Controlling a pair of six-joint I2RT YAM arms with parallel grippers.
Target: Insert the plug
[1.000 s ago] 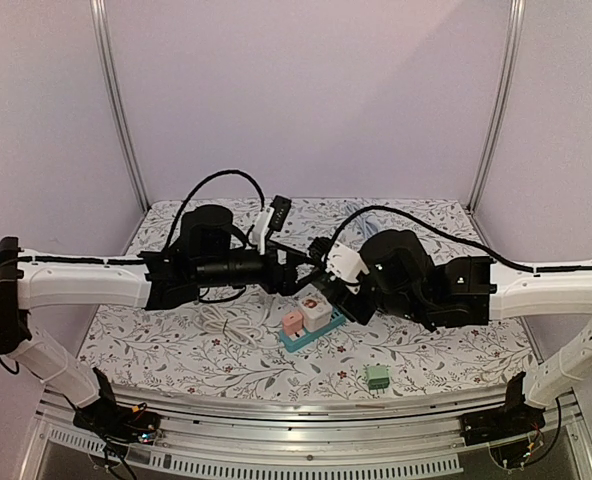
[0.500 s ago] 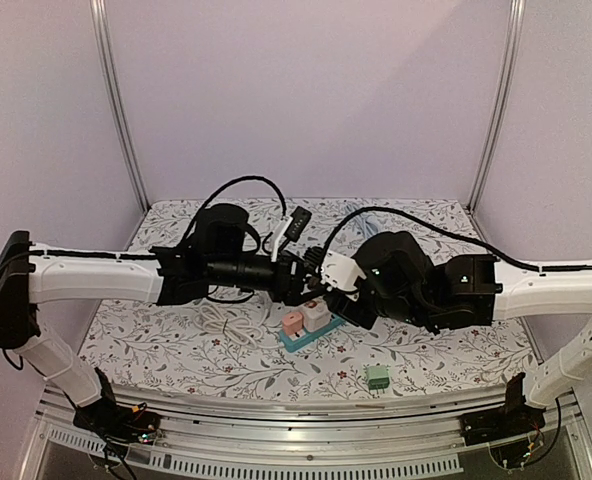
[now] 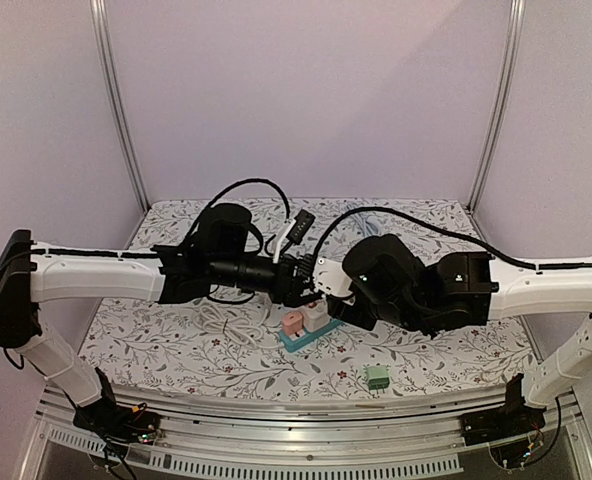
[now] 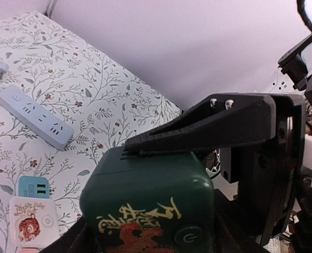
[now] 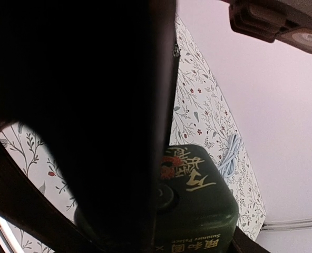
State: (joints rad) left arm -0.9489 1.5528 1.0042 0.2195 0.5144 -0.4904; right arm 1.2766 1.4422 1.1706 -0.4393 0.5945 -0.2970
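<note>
The plug is a dark green cube (image 4: 150, 205) with gold characters and a red emblem, held in the air above the table's middle. My right gripper (image 5: 161, 221) is shut on it. One of its black fingers (image 4: 208, 124) lies along the cube's top in the left wrist view. My left gripper (image 4: 150, 232) has its fingers on either side of the cube, but is not shut on it. In the top view the left gripper (image 3: 298, 272) and the right gripper (image 3: 323, 285) meet, hiding the cube. The left gripper's black body (image 5: 93, 105) blocks much of the right wrist view.
Below the grippers, a teal base (image 3: 298, 342) carries a pink cube (image 3: 292, 323) and a white cube (image 3: 316, 314). A white power strip (image 4: 35, 117) lies further back. A coiled white cable (image 3: 226, 325) lies to the left, and a small green block (image 3: 378, 377) lies near the front.
The left arm has reached right to meet the right gripper, and its jaws have narrowed around the green cube. The right gripper kept its hold and shifted slightly left.
</note>
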